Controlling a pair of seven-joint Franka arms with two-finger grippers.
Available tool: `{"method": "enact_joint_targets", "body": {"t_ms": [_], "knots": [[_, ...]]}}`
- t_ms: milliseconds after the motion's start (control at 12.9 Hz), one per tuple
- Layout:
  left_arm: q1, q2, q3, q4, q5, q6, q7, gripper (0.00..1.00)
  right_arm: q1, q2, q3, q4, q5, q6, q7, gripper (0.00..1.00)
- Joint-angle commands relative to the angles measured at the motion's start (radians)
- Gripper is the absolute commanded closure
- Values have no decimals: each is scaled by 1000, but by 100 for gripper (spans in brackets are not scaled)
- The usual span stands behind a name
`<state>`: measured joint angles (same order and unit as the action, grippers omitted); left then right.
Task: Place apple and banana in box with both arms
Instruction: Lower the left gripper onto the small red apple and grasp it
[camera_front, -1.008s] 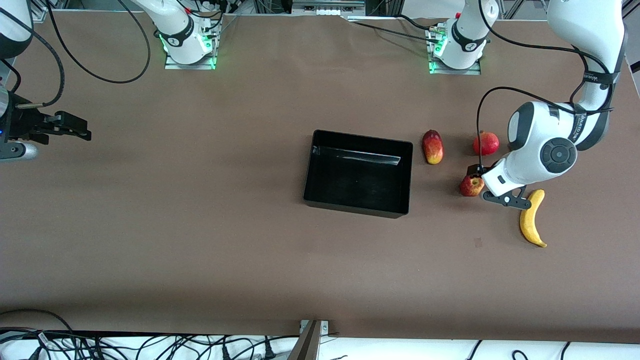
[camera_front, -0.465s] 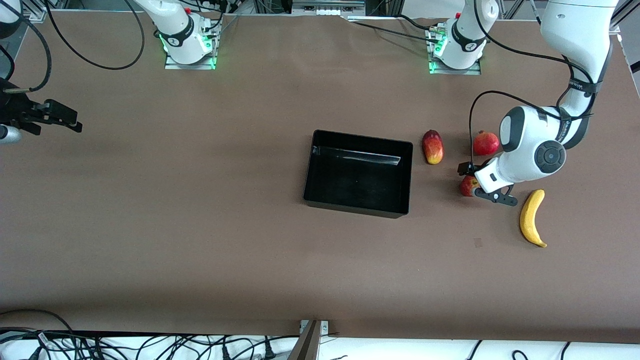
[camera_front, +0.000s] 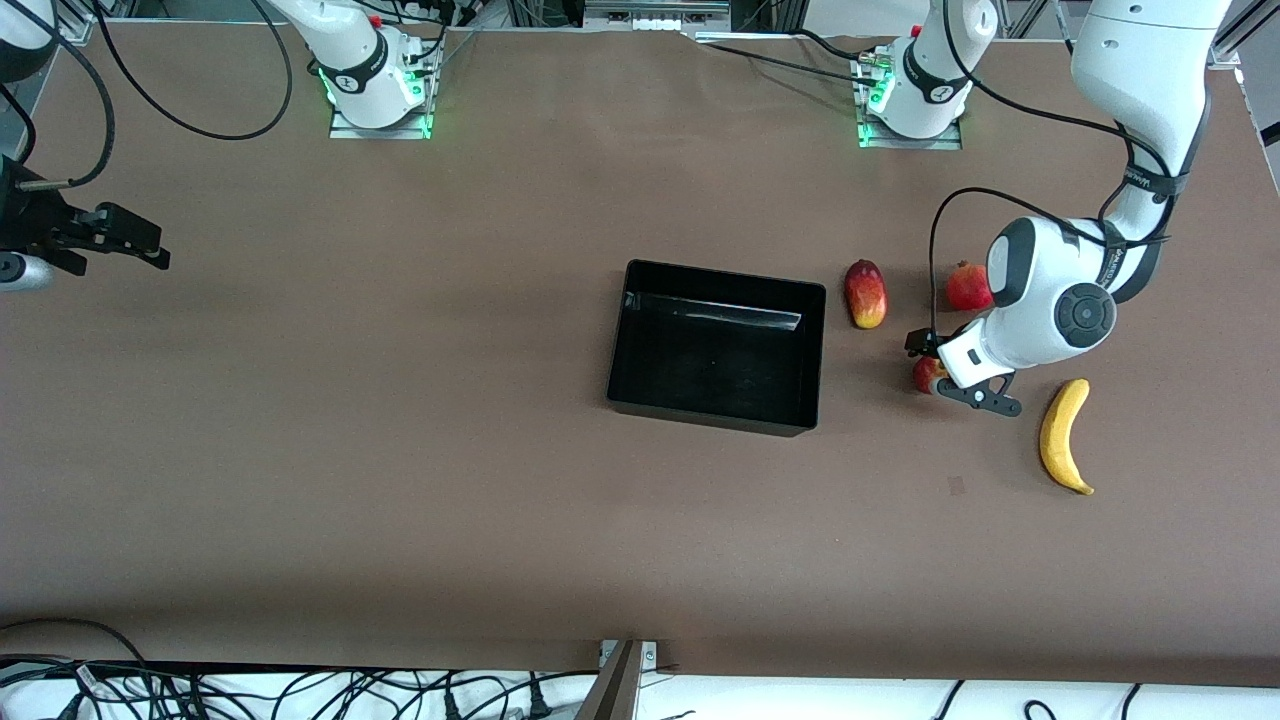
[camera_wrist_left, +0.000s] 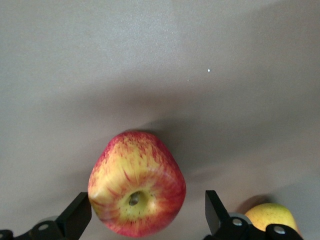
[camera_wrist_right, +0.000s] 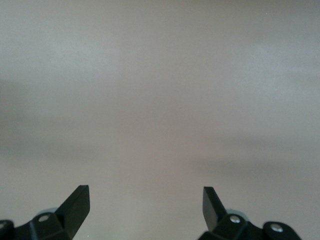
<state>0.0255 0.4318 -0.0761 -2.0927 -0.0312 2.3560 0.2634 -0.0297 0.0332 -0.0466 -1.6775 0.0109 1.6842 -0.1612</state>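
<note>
The apple, red with yellow patches, lies on the table between the mango and the banana, mostly hidden under my left gripper. In the left wrist view the apple sits stem dimple up between the open fingers of the left gripper, close to one finger and apart from its mate. The black box stands mid-table, with nothing in it. My right gripper hangs open and holds nothing at the right arm's end of the table; the right wrist view shows it over bare table.
A red-yellow mango lies beside the box toward the left arm's end. A red pomegranate sits beside it, partly covered by the left arm. A yellowish fruit end shows near one left finger. Cables run along the table's near edge.
My left gripper has moved toward the box and now straddles the apple, covering more of it. My right gripper has drifted slightly at its end of the table.
</note>
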Motion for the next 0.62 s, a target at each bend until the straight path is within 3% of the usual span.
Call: {"method": "enact_joint_targets", "body": {"t_ms": [0, 310, 388, 465, 543], "knots": [[5, 13, -2, -1, -22, 25, 54, 0, -21, 21, 21, 55, -6, -41, 9, 0], [7, 44, -1, 13, -19, 58, 54, 0, -22, 19, 11, 53, 7, -46, 51, 0], [7, 45, -1, 25, -19, 54, 54, 20, -22, 19, 13, 53, 8, -44, 51, 0], [7, 45, -1, 37, -18, 45, 56, 46, -22, 19, 13, 53, 8, -47, 52, 0], [5, 45, -1, 42, -18, 43, 51, 81, -22, 19, 14, 53, 8, -51, 51, 0]]}}
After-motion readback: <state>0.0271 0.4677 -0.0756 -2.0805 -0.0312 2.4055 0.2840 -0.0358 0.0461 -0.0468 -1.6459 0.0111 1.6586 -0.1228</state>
